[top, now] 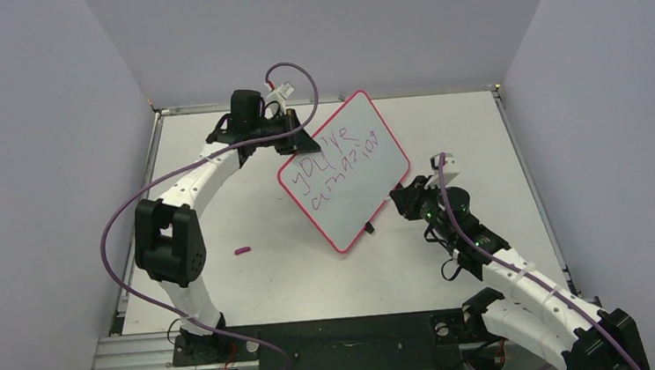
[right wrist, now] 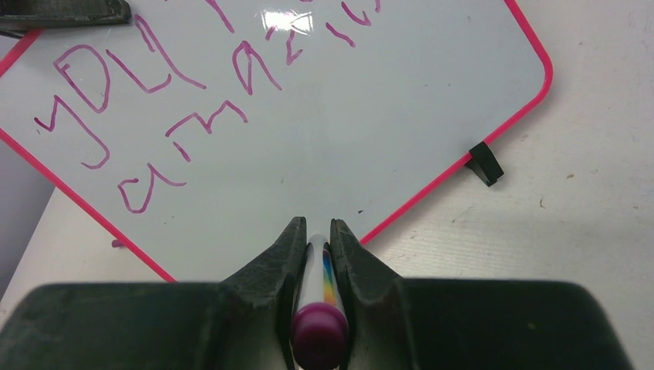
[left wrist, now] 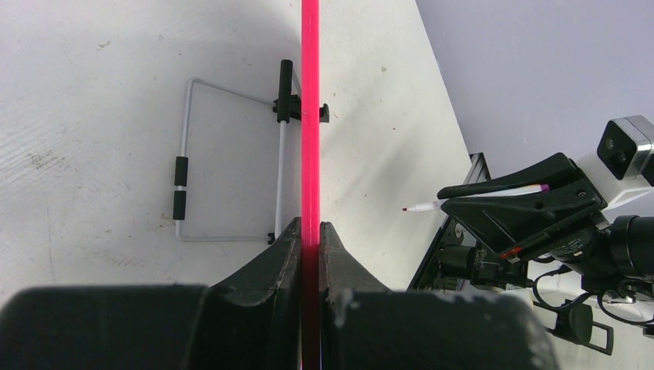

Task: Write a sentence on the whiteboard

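Note:
The whiteboard (top: 353,192), white with a red-pink rim, stands tilted up off the table. My left gripper (top: 292,142) is shut on its upper left rim (left wrist: 310,116), which runs edge-on between the jaws (left wrist: 310,228). The sentence (top: 340,162) runs in two reddish-purple lines reading roughly "you're amazin" (right wrist: 154,116). My right gripper (top: 406,198) is shut on a white marker pen (right wrist: 316,266) with a purple end, in front of the board's blank lower right part. The pen's tip (left wrist: 407,208) stands a little off the board face.
A small purple pen cap (top: 242,251) lies on the table left of the board. The board's wire stand (left wrist: 183,173) with black sleeves hangs behind it, and a black clip (right wrist: 486,164) sits on the rim. Grey walls close in the table.

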Action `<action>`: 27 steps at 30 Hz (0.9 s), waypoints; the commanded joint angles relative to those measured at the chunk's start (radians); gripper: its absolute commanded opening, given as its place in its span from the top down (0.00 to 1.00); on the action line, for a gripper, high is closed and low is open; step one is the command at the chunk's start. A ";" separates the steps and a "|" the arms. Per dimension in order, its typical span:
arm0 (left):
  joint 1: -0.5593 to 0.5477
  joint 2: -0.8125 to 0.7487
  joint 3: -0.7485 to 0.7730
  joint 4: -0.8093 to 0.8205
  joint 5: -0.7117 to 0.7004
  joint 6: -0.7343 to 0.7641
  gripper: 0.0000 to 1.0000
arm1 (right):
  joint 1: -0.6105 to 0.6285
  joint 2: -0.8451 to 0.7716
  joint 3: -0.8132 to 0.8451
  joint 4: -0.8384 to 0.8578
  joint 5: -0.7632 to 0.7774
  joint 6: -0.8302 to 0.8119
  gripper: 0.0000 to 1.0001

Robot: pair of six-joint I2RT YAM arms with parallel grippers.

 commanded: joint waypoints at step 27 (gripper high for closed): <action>-0.004 -0.083 0.009 0.073 0.064 -0.004 1.00 | 0.072 -0.005 0.055 -0.014 0.161 -0.034 1.00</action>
